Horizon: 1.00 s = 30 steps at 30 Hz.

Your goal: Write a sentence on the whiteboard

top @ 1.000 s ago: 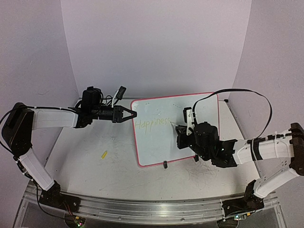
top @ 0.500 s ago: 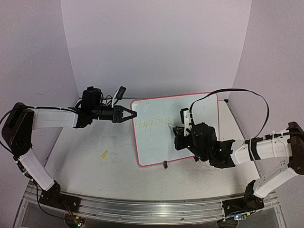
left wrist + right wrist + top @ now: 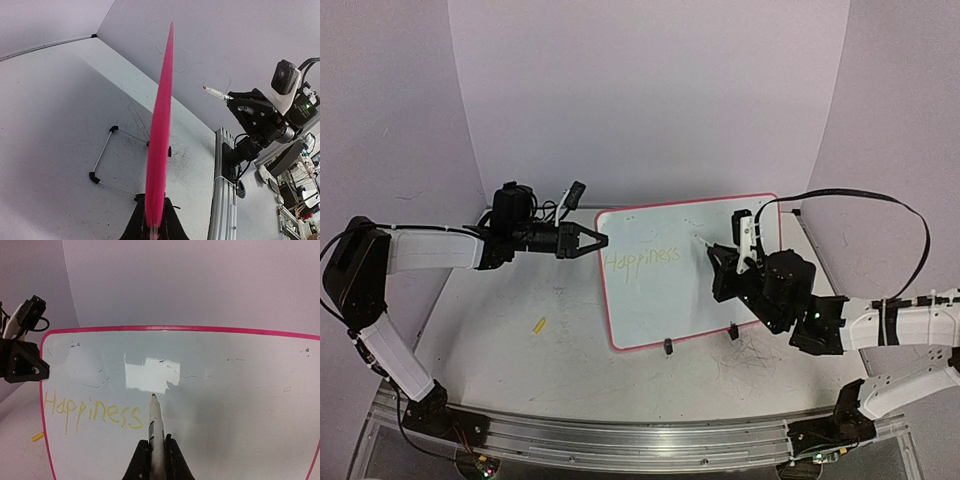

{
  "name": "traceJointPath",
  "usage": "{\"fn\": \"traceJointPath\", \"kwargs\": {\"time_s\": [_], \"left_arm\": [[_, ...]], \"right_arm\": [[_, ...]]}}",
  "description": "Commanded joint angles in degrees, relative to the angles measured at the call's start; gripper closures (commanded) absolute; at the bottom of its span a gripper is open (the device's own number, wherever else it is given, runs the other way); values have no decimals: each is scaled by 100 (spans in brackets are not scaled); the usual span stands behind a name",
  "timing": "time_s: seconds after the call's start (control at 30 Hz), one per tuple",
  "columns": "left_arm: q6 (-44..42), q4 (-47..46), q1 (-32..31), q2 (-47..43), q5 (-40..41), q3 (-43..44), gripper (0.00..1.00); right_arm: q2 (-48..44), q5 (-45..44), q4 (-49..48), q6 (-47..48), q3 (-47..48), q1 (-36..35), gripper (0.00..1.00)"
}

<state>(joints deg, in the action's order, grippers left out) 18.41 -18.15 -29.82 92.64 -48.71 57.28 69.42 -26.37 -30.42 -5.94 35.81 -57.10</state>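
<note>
Whiteboard [image 3: 660, 300] stands tilted on its black clip feet [image 3: 667, 347] on the table [image 3: 570, 370], writing face toward the right arm. Left tool [image 3: 595, 241] is pinched on the board's pink rim at about 10 o'clock. Right tool [image 3: 155, 460] is clamped on a marker [image 3: 155, 427], tip pointing at the board. The tip sits just at 3 o'clock of the last letter of the sentence [image 3: 92, 412], which reads only "Happiness", near mid-height on the 9 o'clock side. Seen edge-on from the left wrist, the tip is clear of the surface, not touching.

Risks, my judgement:
- Board is gripped at one edge only. A hard press toward its 3 o'clock half could swing or flex it, or skid the feet.
- Too light a press leaves gaps, as the yellow ink is already faint.
- Landing too close to the final "s" would run the words together.
- Marker could twist in the narrow grip and tilt the line.
</note>
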Motion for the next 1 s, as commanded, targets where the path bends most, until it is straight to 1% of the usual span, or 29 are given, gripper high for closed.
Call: {"fn": "traceJointPath", "kwargs": {"time_s": [0.0,0.13,0.27,0.37,0.6,0.97], "left_arm": [[-97,162,3,-176,192,40,100],[-131,165,3,-212,229,38,100],[-152,172,3,-174,224,58,100],[-146,179,3,-135,205,72,100],[-154,189,1,-148,195,80,100],[-145,198,3,-186,186,81,100]], "right_arm": [[184,-15,-130,312,47,67,100],[256,407,-350,296,-44,70,100],[392,482,-325,361,-44,62,100],[326,591,-442,406,-138,68,100],[475,558,-578,349,-161,67,100],[346,538,-632,234,-223,71,100]]}}
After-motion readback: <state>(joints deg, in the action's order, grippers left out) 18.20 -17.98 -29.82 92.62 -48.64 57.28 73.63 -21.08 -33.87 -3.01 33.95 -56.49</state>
